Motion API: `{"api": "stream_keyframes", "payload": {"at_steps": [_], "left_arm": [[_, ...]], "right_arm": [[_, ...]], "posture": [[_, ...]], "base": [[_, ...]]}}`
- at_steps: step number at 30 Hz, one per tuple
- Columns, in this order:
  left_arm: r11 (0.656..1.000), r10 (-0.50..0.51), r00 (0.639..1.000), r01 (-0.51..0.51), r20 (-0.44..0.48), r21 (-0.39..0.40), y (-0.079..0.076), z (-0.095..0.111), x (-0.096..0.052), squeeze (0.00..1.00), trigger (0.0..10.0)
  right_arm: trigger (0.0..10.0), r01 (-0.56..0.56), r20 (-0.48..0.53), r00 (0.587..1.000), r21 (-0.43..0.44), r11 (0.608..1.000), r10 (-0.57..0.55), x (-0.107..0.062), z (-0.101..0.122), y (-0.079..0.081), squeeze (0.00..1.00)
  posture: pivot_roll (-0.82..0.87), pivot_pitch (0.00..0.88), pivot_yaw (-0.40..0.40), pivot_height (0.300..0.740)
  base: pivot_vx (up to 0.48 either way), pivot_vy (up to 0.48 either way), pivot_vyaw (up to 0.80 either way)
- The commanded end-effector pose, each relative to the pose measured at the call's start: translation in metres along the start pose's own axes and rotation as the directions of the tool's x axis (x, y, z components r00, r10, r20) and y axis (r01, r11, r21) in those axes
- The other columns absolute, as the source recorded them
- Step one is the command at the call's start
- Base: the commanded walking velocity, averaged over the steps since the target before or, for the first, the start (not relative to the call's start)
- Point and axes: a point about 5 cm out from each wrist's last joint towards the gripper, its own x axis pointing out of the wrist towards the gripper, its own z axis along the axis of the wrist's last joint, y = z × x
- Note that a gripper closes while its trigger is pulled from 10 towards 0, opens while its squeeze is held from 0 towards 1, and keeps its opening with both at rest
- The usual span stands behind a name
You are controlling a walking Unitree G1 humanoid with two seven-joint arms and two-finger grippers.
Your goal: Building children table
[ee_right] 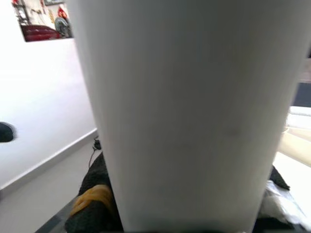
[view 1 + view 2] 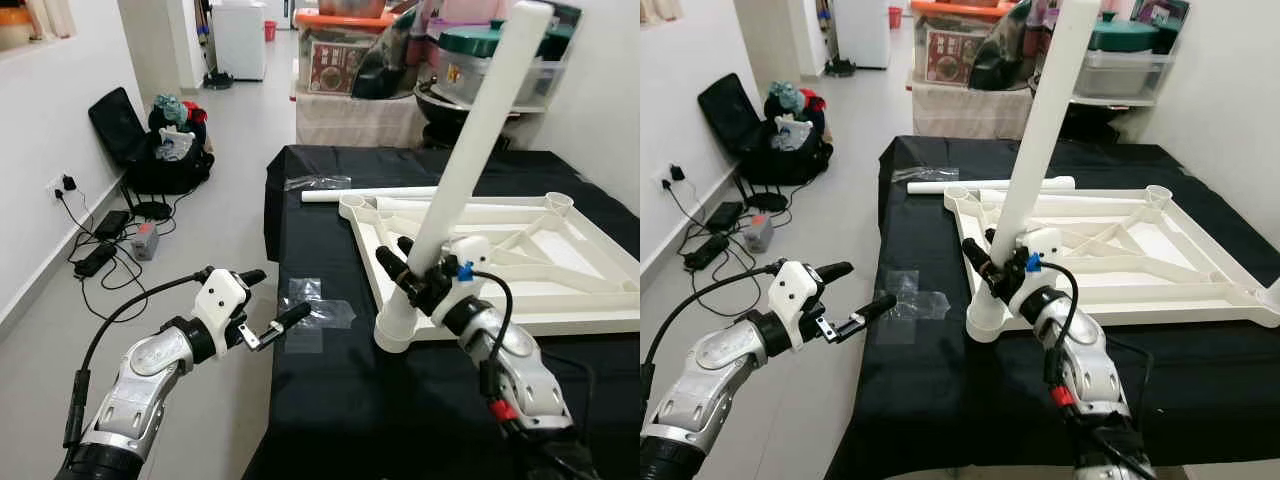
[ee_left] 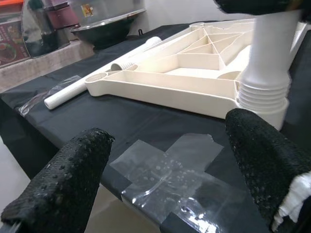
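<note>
The white table top (image 2: 560,322) lies upside down on a black-covered table. A white leg (image 2: 480,130) stands in its near-left corner socket (image 2: 395,330), leaning away to the right. My right gripper (image 2: 400,262) is shut on the leg's lower part; the leg (image 1: 184,111) runs between the fingers in the right wrist view. A ribbed end of this leg (image 3: 265,90) shows above the socket. A second leg (image 2: 370,193) lies flat along the top's far-left side. My left gripper (image 2: 278,293) hangs open off the table's left edge, holding nothing.
Clear tape (image 3: 180,174) is stuck to the black cloth near the left edge. More clear tape lies at the back left. On the floor to the left are a black bag (image 2: 165,150) and cables (image 2: 100,255). Storage boxes (image 2: 345,60) stand behind.
</note>
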Motion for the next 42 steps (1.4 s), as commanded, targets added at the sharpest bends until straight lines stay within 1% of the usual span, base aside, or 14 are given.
{"api": "stream_keyframes", "payload": {"at_steps": [1, 2, 3, 4, 5, 6, 8, 11, 15, 21, 22, 28, 35, 42], "left_arm": [[1.000, 0.000, 1.000, 0.000, -0.009, -0.004, 0.000, -0.002, 0.000, 0.00, 10.0], [1.000, 0.004, 1.000, -0.004, -0.011, -0.007, 0.001, -0.003, -0.001, 0.00, 10.0], [1.000, 0.004, 1.000, -0.004, -0.011, -0.007, 0.001, -0.003, -0.001, 0.00, 10.0], [1.000, 0.007, 1.000, -0.007, -0.012, -0.009, 0.001, -0.003, -0.001, 0.00, 10.0], [1.000, 0.007, 1.000, -0.007, -0.012, -0.009, 0.001, -0.003, -0.001, 0.00, 10.0], [1.000, 0.008, 1.000, -0.008, -0.011, -0.011, 0.001, -0.003, -0.001, 0.00, 10.0], [1.000, 0.007, 1.000, -0.007, -0.009, -0.013, 0.000, -0.003, 0.001, 0.00, 10.0], [1.000, 0.006, 1.000, -0.006, -0.008, -0.013, 0.000, -0.003, 0.001, 0.00, 10.0], [1.000, 0.006, 1.000, -0.006, -0.009, -0.012, 0.000, -0.004, 0.001, 0.00, 10.0], [1.000, 0.013, 1.000, -0.013, -0.010, -0.006, 0.002, -0.004, 0.002, 0.00, 10.0], [1.000, 0.015, 1.000, -0.015, -0.010, -0.004, 0.002, -0.004, 0.002, 0.00, 10.0], [1.000, 0.023, 1.000, -0.023, -0.010, -0.001, 0.003, -0.005, 0.002, 0.00, 10.0], [1.000, 0.030, 0.999, -0.030, -0.011, -0.006, 0.003, -0.006, 0.001, 0.00, 10.0], [0.999, 0.030, 0.999, -0.030, -0.012, -0.012, 0.003, -0.007, 0.001, 0.00, 10.0]], "right_arm": [[0.0, -0.106, -0.052, 0.992, 0.098, 0.990, 0.111, 0.001, -0.019, 0.025, 0.00], [0.0, -0.140, -0.049, 0.988, 0.115, 0.983, 0.147, 0.000, -0.021, 0.033, 0.00], [0.0, -0.140, -0.049, 0.988, 0.115, 0.983, 0.147, 0.000, -0.021, 0.033, 0.00], [0.0, -0.178, -0.045, 0.982, 0.126, 0.976, 0.185, -0.001, -0.021, 0.041, 0.00], [0.0, -0.178, -0.045, 0.982, 0.126, 0.976, 0.185, -0.001, -0.021, 0.041, 0.00], [0.0, -0.218, -0.038, 0.974, 0.134, 0.967, 0.225, -0.003, -0.020, 0.048, 0.00], [0.0, -0.271, -0.027, 0.960, 0.138, 0.953, 0.277, -0.005, -0.017, 0.056, 0.00], [0.0, -0.281, -0.022, 0.958, 0.138, 0.950, 0.287, -0.005, -0.016, 0.058, 0.00], [0.0, -0.281, -0.022, 0.958, 0.135, 0.950, 0.286, -0.005, -0.015, 0.058, 0.00], [0.0, -0.265, -0.062, 0.961, 0.088, 0.960, 0.271, -0.005, -0.020, 0.052, 0.00], [0.0, -0.259, -0.070, 0.962, 0.071, 0.963, 0.264, -0.006, -0.020, 0.047, 0.00], [0.0, -0.256, -0.085, 0.962, 0.051, 0.965, 0.260, -0.006, -0.019, 0.043, 0.00], [0.0, -0.255, -0.115, 0.959, 0.058, 0.965, 0.260, -0.008, -0.024, 0.048, 0.00], [0.0, -0.198, -0.145, 0.968, 0.058, 0.979, 0.204, -0.008, -0.031, 0.044, 0.00]], "posture": [[0.06, 0.000, -0.066, 0.740], [0.06, 0.000, -0.065, 0.740], [0.06, 0.000, -0.065, 0.740], [0.06, 0.000, -0.065, 0.740], [0.06, 0.000, -0.065, 0.740], [0.06, 0.000, -0.065, 0.740], [0.05, 0.000, -0.063, 0.740], [0.05, 0.000, -0.063, 0.740], [0.05, 0.000, -0.064, 0.740], [0.06, 0.000, -0.065, 0.740], [0.06, 0.000, -0.067, 0.740], [0.06, 0.000, -0.072, 0.740], [0.06, 0.000, -0.075, 0.740], [0.05, 0.000, -0.073, 0.740]], "base": [[0.000, 0.000, 0.00], [0.000, 0.000, 0.00], [0.000, 0.000, 0.00], [0.000, 0.000, 0.00], [0.000, 0.000, 0.00], [0.000, 0.000, 0.00], [0.000, 0.000, 0.00], [0.000, 0.000, 0.00], [0.000, 0.000, 0.00], [0.000, 0.000, 0.00], [0.000, 0.000, 0.00], [0.000, 0.000, 0.00], [0.000, 0.000, 0.00], [0.000, 0.000, 0.00]]}}
